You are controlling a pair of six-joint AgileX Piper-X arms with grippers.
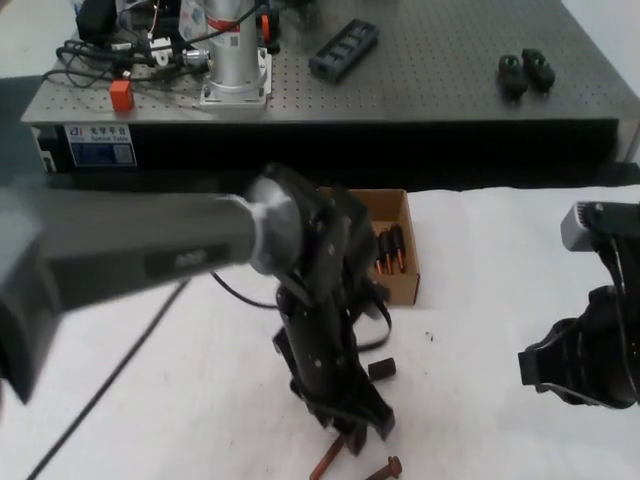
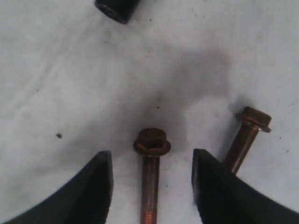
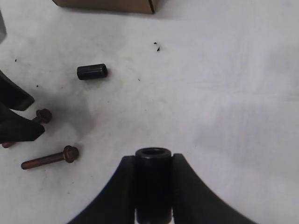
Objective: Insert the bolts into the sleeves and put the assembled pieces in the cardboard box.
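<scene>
Two end effectors were engaged: the left end effector (image 2: pixel 152 161) stood wide open astride a bolt (image 2: pixel 150 189) on the table (image 2: pixel 70 84); the right end effector (image 3: pixel 153 161) clamped a sleeve (image 3: pixel 153 186). A second bolt (image 2: pixel 247 135) and a loose sleeve (image 3: pixel 92 72) lay nearby. Several assembled pieces (image 1: pixel 390 250) sat in the cardboard box (image 1: pixel 402 288); by estimate, two assemblies remained to be made and boxed.

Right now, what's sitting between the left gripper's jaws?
A copper bolt lies on the white cloth between the left gripper's open jaws, touching neither, in the left wrist view.
</scene>
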